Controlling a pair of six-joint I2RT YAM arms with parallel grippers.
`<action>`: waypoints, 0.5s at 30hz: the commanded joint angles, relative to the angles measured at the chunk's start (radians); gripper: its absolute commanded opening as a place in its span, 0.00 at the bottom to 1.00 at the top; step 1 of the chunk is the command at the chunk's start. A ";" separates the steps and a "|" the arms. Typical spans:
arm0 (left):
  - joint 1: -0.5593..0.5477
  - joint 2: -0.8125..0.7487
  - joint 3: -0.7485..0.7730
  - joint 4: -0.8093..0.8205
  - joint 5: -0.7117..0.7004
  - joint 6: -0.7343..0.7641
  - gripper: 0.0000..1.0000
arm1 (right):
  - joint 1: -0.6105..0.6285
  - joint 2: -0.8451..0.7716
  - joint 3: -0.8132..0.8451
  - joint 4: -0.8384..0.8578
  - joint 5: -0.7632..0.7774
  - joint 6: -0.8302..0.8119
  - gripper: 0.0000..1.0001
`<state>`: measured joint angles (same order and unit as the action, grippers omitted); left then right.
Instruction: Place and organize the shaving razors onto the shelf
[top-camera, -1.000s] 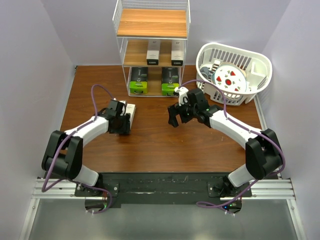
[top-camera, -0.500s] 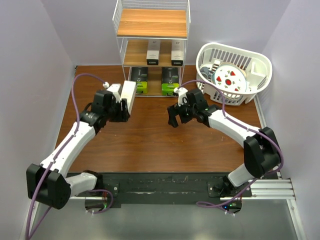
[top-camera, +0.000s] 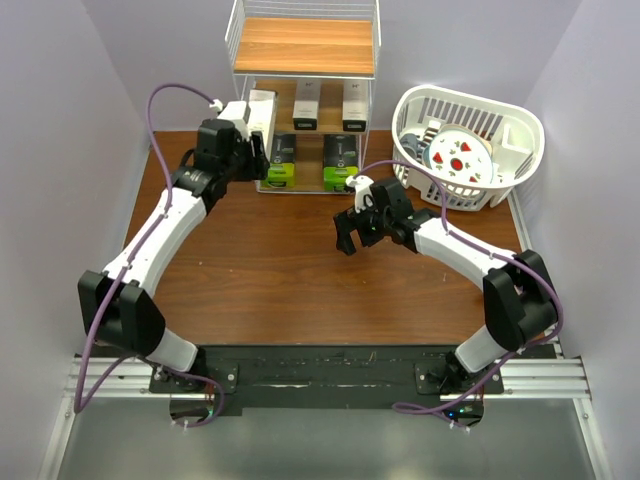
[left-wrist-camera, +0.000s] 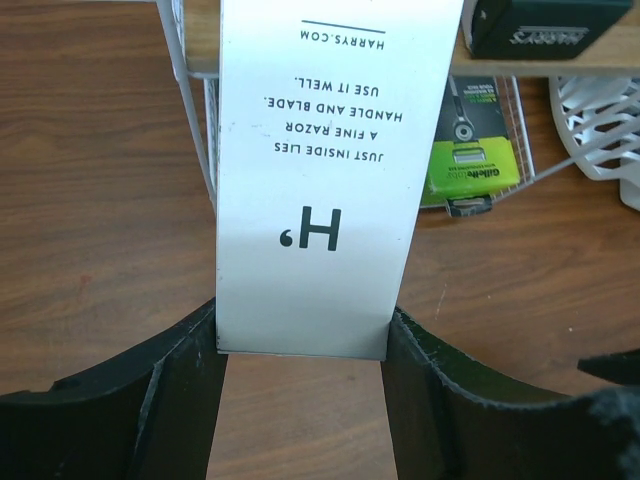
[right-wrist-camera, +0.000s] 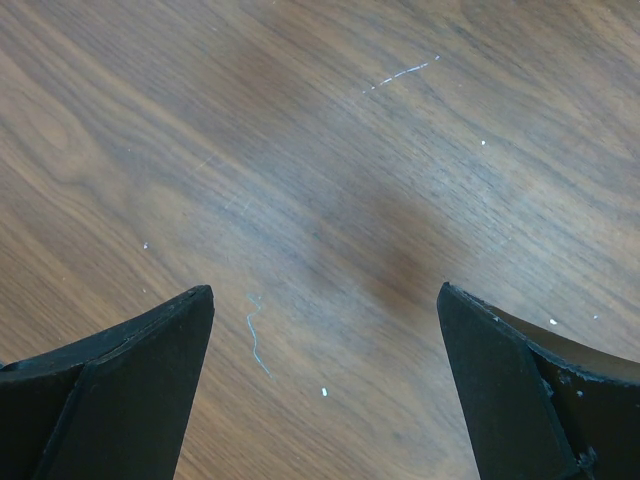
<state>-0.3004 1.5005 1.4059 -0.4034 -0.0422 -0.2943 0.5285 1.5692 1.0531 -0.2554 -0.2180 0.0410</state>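
My left pincer (left-wrist-camera: 302, 322) is clamped on a slim white carton (left-wrist-camera: 310, 180), a smooth, matte oblong printed with "H'" and "HARRYS.COM". The black fingers (left-wrist-camera: 180, 370) press its two long sides near its lower end. In the top view this carton (top-camera: 262, 112) is lifted off the brown wood-grain surface (top-camera: 280, 280) and sits at the left front corner of the shelf (top-camera: 305, 45), a white wire rack with light wooden tiers. Two similar cartons (top-camera: 306, 105) stand on the middle tier. Two flat black packs (top-camera: 278, 160) with lime-green ends lie on the bottom one. The rack's thin wire upright (left-wrist-camera: 190, 110) runs just left of the held carton. A white slatted plastic basket (top-camera: 520, 130) sits to the right of the shelf. My right pincer (top-camera: 347, 235) hangs spread wide and empty over bare, lightly scratched wood, well apart from the shelf.
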 joint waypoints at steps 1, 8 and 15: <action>0.015 0.055 0.111 0.072 -0.064 -0.002 0.46 | -0.012 -0.054 -0.014 0.030 0.019 -0.015 0.99; 0.018 0.151 0.206 0.094 -0.105 -0.005 0.47 | -0.027 -0.064 -0.030 0.034 0.017 -0.010 0.99; 0.018 0.202 0.263 0.103 -0.143 -0.012 0.52 | -0.035 -0.066 -0.038 0.035 0.016 -0.009 0.99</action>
<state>-0.2890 1.6882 1.5951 -0.3786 -0.1421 -0.2958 0.5003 1.5486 1.0222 -0.2535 -0.2176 0.0410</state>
